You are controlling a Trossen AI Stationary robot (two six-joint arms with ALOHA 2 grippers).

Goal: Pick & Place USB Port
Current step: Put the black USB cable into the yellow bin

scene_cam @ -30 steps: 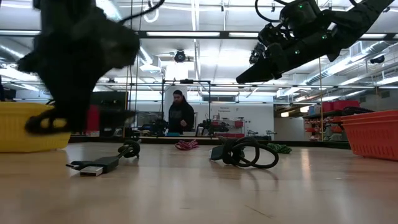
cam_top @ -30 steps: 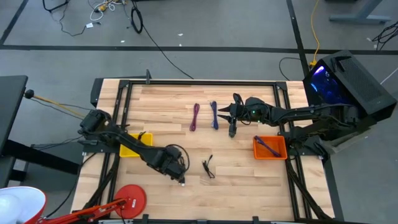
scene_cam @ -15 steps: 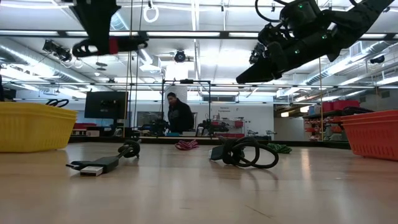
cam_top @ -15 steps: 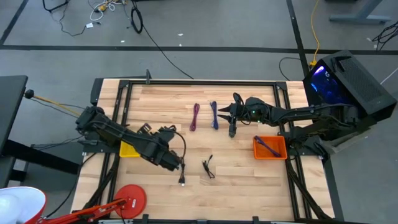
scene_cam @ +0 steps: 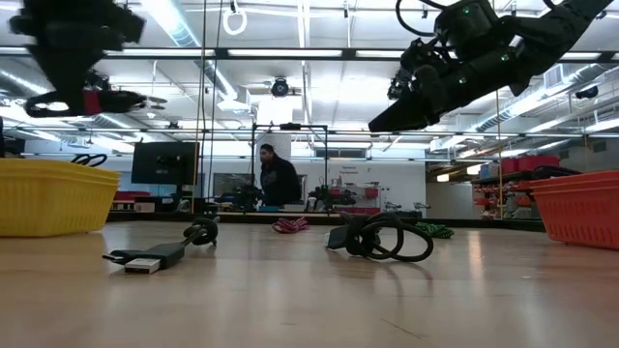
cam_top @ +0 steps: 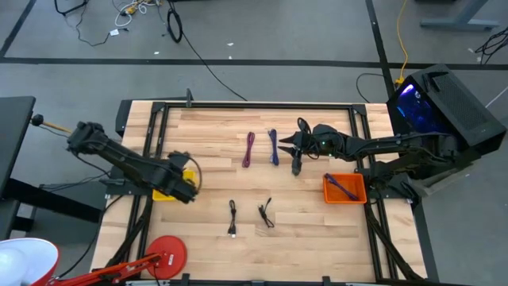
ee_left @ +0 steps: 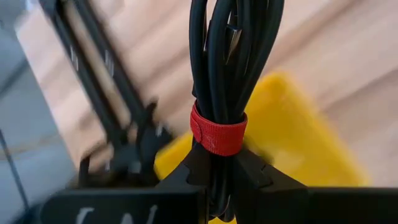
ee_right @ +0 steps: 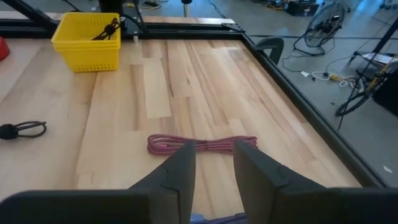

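Two arms work over the bench (cam_top: pixel 317 230). Left gripper (cam_top: pixel 184 184) hangs above the yellow bin (cam_top: pixel 163 193) at the bench's left edge, fingers clamped on a black cable (ee_left: pixel 233 74) bundled with a red strap (ee_left: pixel 217 132). Two black cables (cam_top: pixel 232 218) lie near the front edge. A purple cable and a blue one lie toward the back. Right gripper (cam_top: pixel 296 168), fingers apart and empty, hovers beside them; orange bin (cam_top: pixel 345 194) sits at the right edge.

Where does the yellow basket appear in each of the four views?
High view: yellow basket at the table's left edge, partly under the left gripper.
Low view: far left, standing on the table.
Left wrist view: behind the black cable bundle that this gripper holds.
Right wrist view: far across the table, near the frame.
Shared landmark: the left gripper with its bundle, at the basket.
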